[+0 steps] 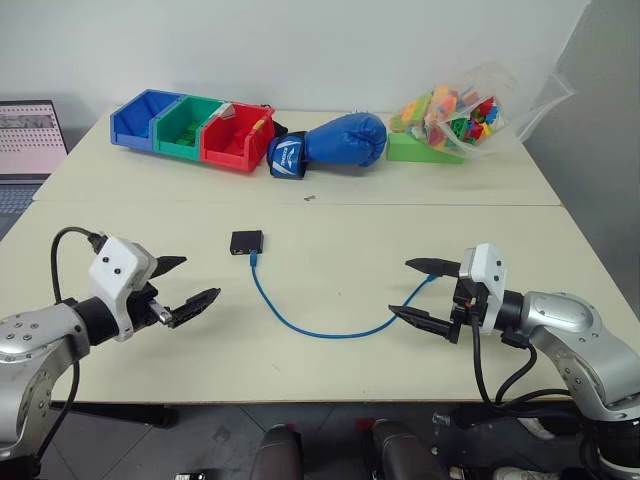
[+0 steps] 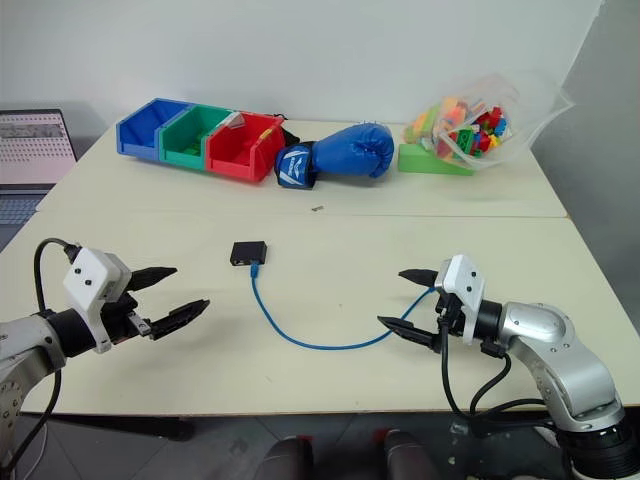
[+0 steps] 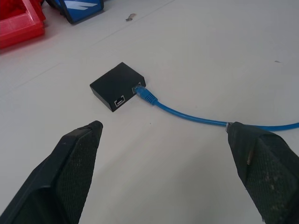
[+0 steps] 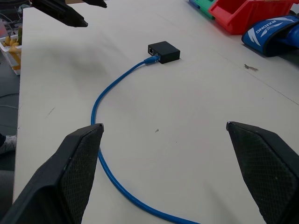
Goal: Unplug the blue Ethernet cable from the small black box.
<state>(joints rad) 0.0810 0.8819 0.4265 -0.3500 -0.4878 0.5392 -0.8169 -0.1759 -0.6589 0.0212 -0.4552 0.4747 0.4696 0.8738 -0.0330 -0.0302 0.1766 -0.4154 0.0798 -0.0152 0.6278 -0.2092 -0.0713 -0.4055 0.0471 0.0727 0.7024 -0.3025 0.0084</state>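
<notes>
The small flat matte-black box [image 1: 246, 241] is lying mid-desk, the thin bright-blue Ethernet cable [image 1: 300, 325] still plugged in. Both tools (left [image 1: 186, 284], right [image 1: 424, 292]) are hanging open, empty. Pulling the cable alone is probably dragging the light box.

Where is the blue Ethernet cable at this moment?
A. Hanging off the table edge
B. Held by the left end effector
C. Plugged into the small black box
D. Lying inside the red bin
C: the blue Ethernet cable has its plug seated in a port of the small black box.
</notes>
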